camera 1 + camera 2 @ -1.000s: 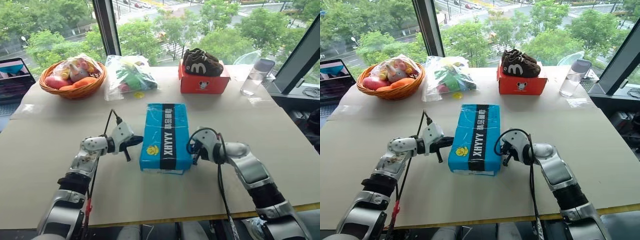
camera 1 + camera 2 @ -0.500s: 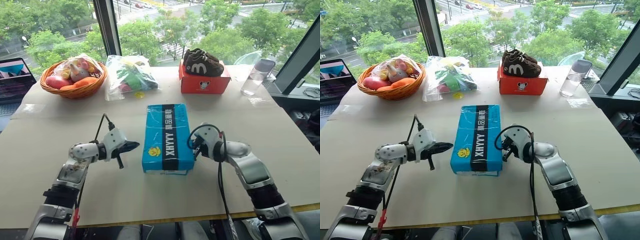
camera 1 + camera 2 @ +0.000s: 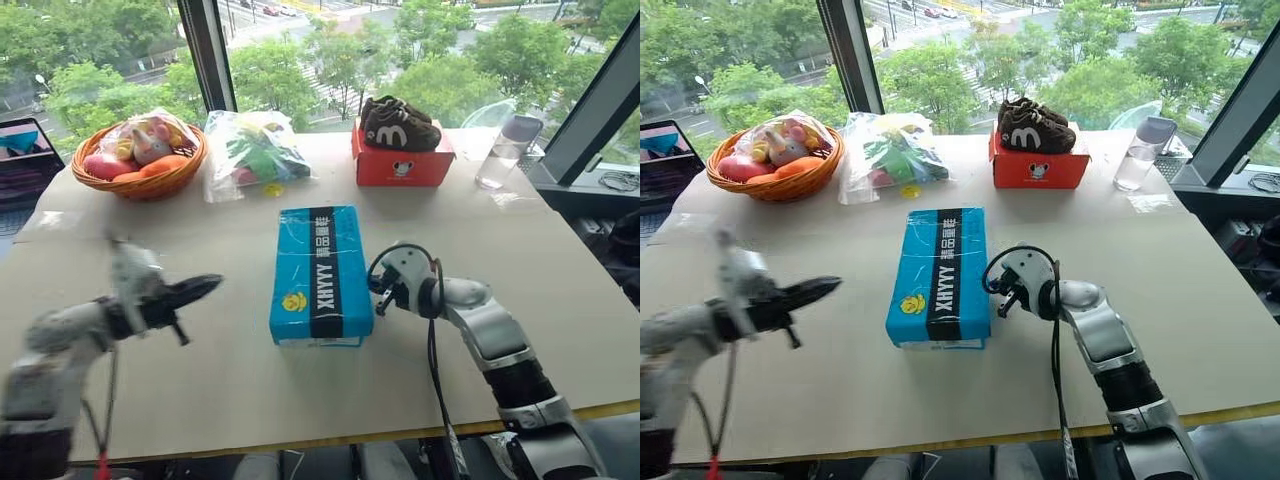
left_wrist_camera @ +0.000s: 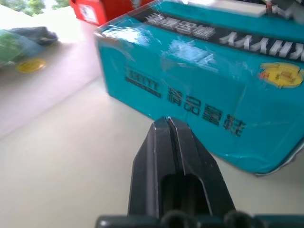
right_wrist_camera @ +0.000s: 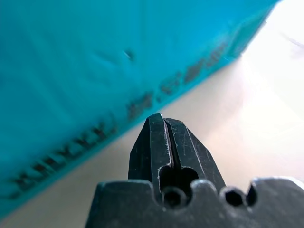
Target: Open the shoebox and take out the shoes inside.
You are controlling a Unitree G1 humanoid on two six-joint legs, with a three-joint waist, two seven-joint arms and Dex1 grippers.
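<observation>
The shoebox (image 3: 321,272) lies lid-up at the desk (image 3: 560,280) centre. Left gripper (image 3: 198,288), fingers pressed together and empty, hovers at its nine o'clock, apart. Right gripper (image 3: 1002,297), likewise together and empty, sits close beside its three o'clock wall.

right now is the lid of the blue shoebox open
No, the blue shoebox lies flat on the table with its lid closed, the black stripe and yellow logo facing up.

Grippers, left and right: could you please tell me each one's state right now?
Left gripper: closed, holding nothing.
Right gripper: closed, empty, beside the shoebox.
</observation>
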